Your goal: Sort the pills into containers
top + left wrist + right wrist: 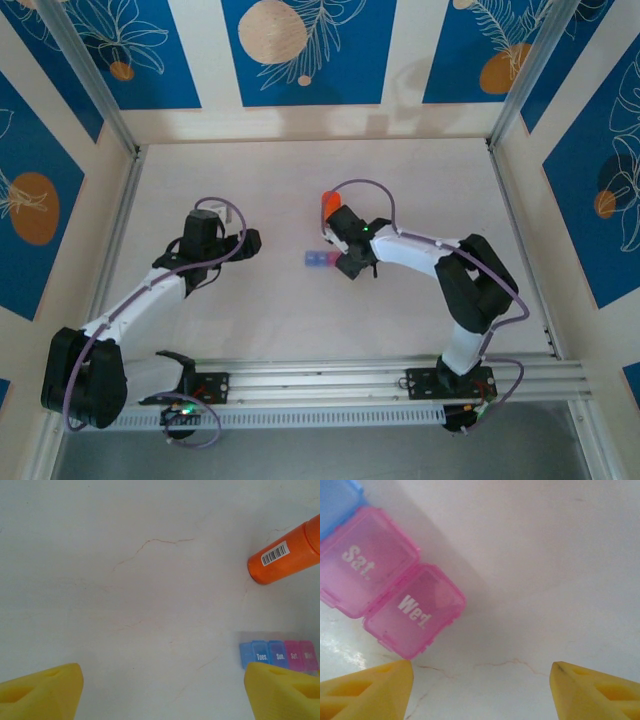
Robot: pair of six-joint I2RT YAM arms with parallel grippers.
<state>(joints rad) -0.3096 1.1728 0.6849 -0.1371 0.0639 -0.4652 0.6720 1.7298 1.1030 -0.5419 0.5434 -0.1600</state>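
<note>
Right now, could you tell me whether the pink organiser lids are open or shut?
Shut: the Sat. lid and the Wed. lid lie flat, edges seated, lettering up.

Open table (250, 170) is lying free across the left half and the far side, giving unobstructed passage. Near the centre, the orange bottle (329, 201) and the pill-organiser strip (320, 260) are forming the only obstacles on the surface; the right arm (420, 250) is reaching in between them. The right gripper (481, 680) is hovering, jaws apart, over bare surface, with the strip's pink end just beside one finger (370, 687). The left gripper (162, 695) is spreading over bare table, the strip lying off to the right. Patterned walls (40, 200) are closing off three sides, and the mounting rail (330, 375) is bounding the near edge.
</note>
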